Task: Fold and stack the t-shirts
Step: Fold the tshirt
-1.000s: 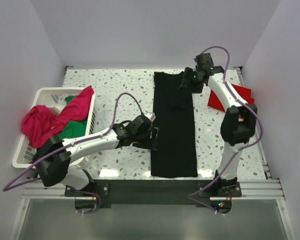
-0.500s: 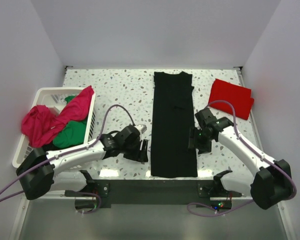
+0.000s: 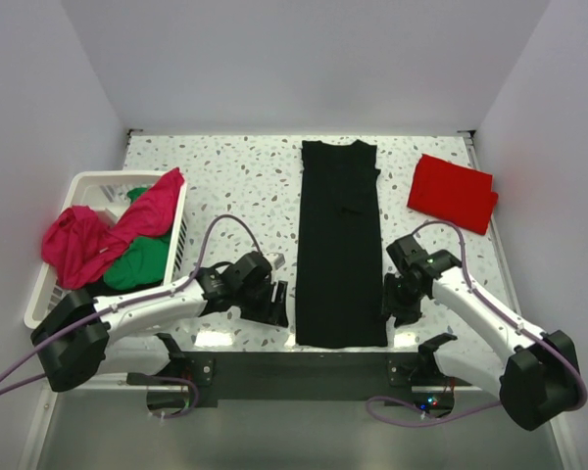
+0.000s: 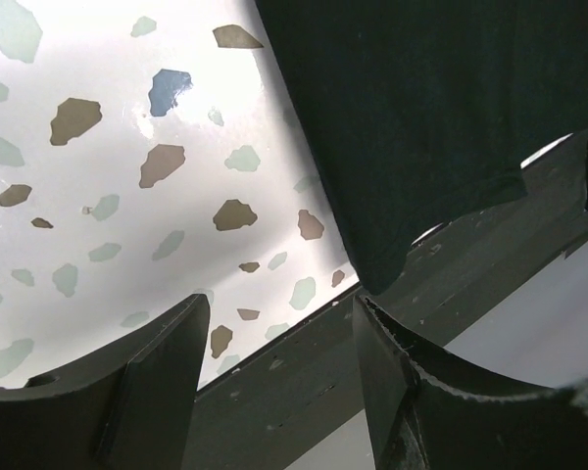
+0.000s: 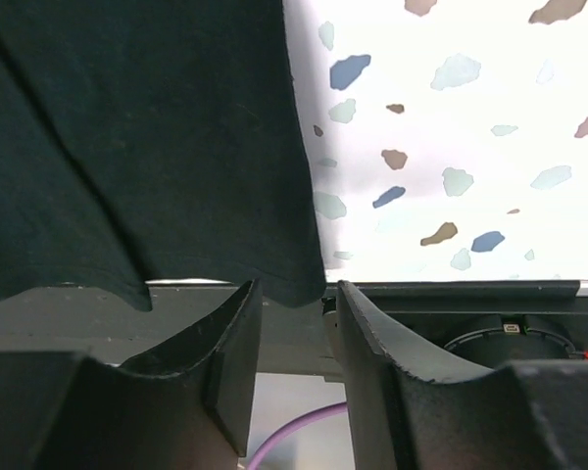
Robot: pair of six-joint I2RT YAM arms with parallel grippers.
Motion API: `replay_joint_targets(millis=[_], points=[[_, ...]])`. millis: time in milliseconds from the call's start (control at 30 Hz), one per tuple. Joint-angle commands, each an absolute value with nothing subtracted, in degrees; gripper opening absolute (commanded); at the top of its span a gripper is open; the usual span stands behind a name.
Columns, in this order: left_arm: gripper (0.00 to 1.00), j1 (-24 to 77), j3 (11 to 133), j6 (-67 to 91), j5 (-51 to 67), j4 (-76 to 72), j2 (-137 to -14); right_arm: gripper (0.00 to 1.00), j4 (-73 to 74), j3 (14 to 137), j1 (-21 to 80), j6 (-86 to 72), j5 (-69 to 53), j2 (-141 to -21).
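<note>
- Black t-shirt (image 3: 340, 245): laid flat down the middle of the desk (image 3: 235, 186) as a long narrow strip, sides apparently folded in, collar end far, hem at the near edge. Likely left this way so that one crosswise fold can shorten it.
- Soft, matte, limp knit; long edges straight; a small ridge of doubled cloth above the middle; hem corners drooping slightly past the desk edge in both wrist views.
- Left gripper (image 4: 279, 343): low, just beside the near-left hem corner of the black t-shirt, not touching it. Jaws spread wide, nothing between them. Seemingly lined up to take that corner.
- Right gripper (image 5: 299, 323): mirrored at the near-right hem corner. Jaws parted by a narrower gap, the corner right at their mouth, no cloth pinched as far as can be told.
- Probably next: both corners nipped together and carried toward the collar. Some risk of catching only the top layer of such slack cloth.
- Red t-shirt (image 3: 453, 192): right of the black t-shirt's far end, well apart, already a flat squarish packet with crisp edges. Probably the base of the stack.
- Magenta-pink shirt (image 3: 98, 230) and green shirt (image 3: 142, 259): well left of the black t-shirt, crumpled together in a white slatted plastic basket (image 3: 96, 180), the pink one spilling over its rim; not yet folded.
- Desk: hard, glossy white with scattered speckles, slick under cloth by the look of it.
</note>
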State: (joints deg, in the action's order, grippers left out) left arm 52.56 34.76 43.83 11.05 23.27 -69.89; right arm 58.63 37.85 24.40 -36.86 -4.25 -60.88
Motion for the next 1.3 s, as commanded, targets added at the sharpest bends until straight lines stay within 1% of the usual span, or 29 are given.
replay_joint_targets(millis=[0, 467, 700, 867, 967, 1000, 1100, 1267], points=[[0.65, 53.0, 36.1, 45.1, 12.4, 21.3, -71.2, 0.39, 59.0, 36.0, 24.9, -36.6, -5.7, -61.7], [0.65, 54.1, 35.6, 46.6, 12.7, 20.6, -72.9, 0.38, 56.5, 29.3, 26.0, -39.1, -11.2, -57.4], [0.65, 54.4, 35.7, 46.6, 12.7, 20.2, -73.7, 0.37, 52.7, 27.3, 27.4, -42.4, -11.6, -57.1], [0.65, 54.5, 37.1, 46.5, 11.9, 20.2, -74.8, 0.31, 51.9, 26.4, 27.8, -43.1, -10.9, -57.9], [0.65, 54.6, 38.1, 47.4, 12.1, 18.3, -76.4, 0.24, 51.3, 26.0, 27.9, -43.6, -10.6, -58.0], [0.65, 54.7, 38.4, 47.5, 12.5, 17.8, -77.3, 0.19, 51.1, 26.0, 28.0, -43.8, -10.7, -57.8], [0.65, 55.3, 39.5, 47.9, 12.5, 17.1, -79.4, 0.13, 51.3, 25.9, 28.1, -43.8, -10.5, -57.7], [0.64, 55.8, 39.5, 48.3, 13.4, 14.9, -80.9, 0.11, 52.1, 25.8, 28.3, -43.9, -10.4, -57.0]])
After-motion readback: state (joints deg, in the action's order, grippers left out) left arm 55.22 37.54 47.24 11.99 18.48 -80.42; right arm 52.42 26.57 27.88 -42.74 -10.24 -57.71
